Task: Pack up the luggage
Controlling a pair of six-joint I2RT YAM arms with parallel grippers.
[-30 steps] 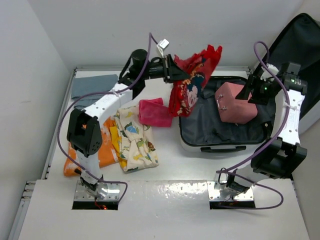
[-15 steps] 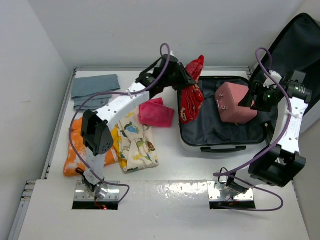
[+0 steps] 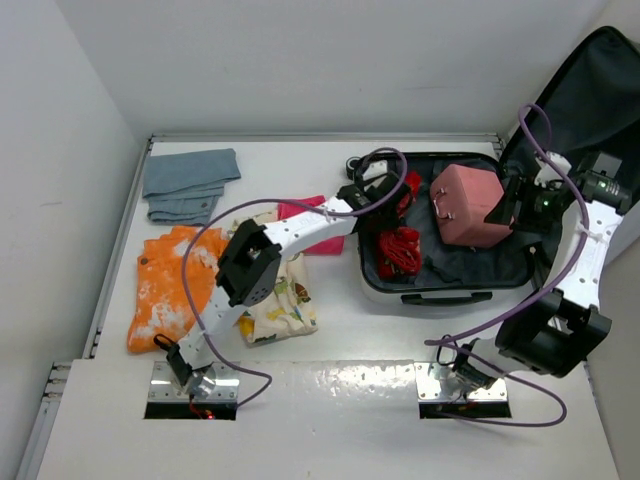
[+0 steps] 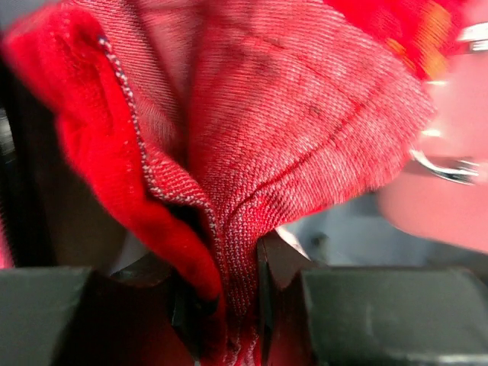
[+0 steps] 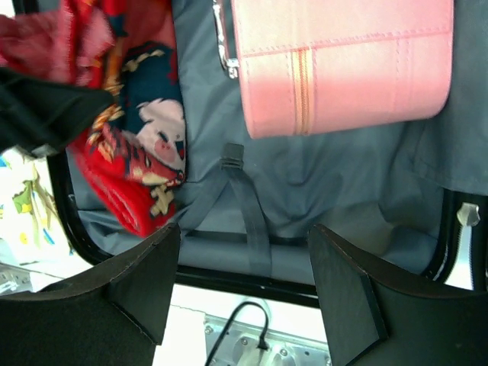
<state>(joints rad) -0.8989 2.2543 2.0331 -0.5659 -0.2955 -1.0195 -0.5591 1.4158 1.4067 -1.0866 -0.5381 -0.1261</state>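
Down in the open luggage point(image 3: 480, 262) at the right, your left gripper point(image 4: 223, 301) has just lowered the red garment point(image 3: 400, 248) it pinches, nearly packing it, while your right gripper point(image 5: 244, 282) hangs open, empty.

The white table point(image 3: 330, 160) carries a folded grey cloth point(image 3: 190, 183) at the far left, an orange garment point(image 3: 165, 290) and a cream cartoon-print garment point(image 3: 285, 300) (side by side), a pink cloth point(image 3: 296, 211), and the open luggage point(image 3: 470, 265) at the right.
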